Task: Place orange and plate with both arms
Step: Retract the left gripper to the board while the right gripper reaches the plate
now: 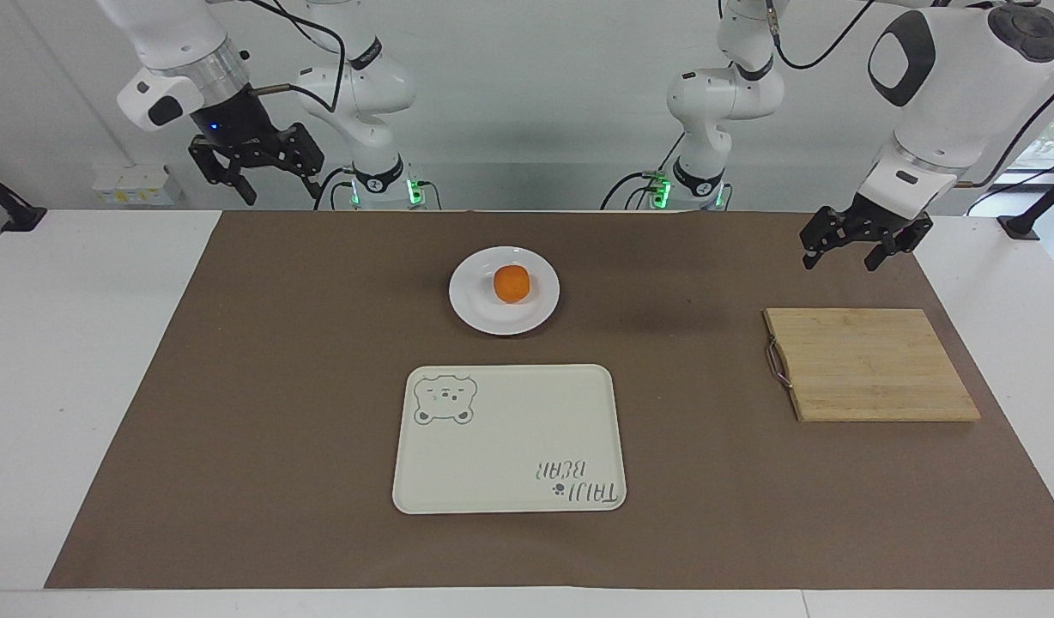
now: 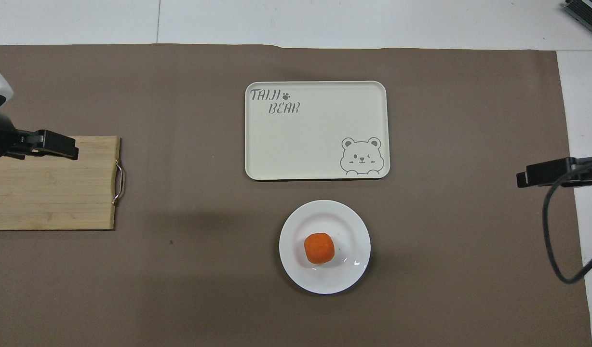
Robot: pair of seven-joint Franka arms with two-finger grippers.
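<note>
The orange (image 1: 511, 283) sits on the white plate (image 1: 475, 302) in the middle of the brown mat, nearer to the robots than the tray. Both also show in the overhead view, the orange (image 2: 319, 248) on the plate (image 2: 345, 225). My left gripper (image 1: 840, 260) hangs open and empty in the air by the cutting board, far from the plate; it also shows in the overhead view (image 2: 60, 144). My right gripper (image 1: 280, 193) is open and empty, high over the mat's edge at the right arm's end; it also shows in the overhead view (image 2: 537, 176).
A cream rectangular tray with a bear print (image 1: 510, 438) lies farther from the robots than the plate. A wooden cutting board with a metal handle (image 1: 870, 365) lies at the left arm's end of the mat.
</note>
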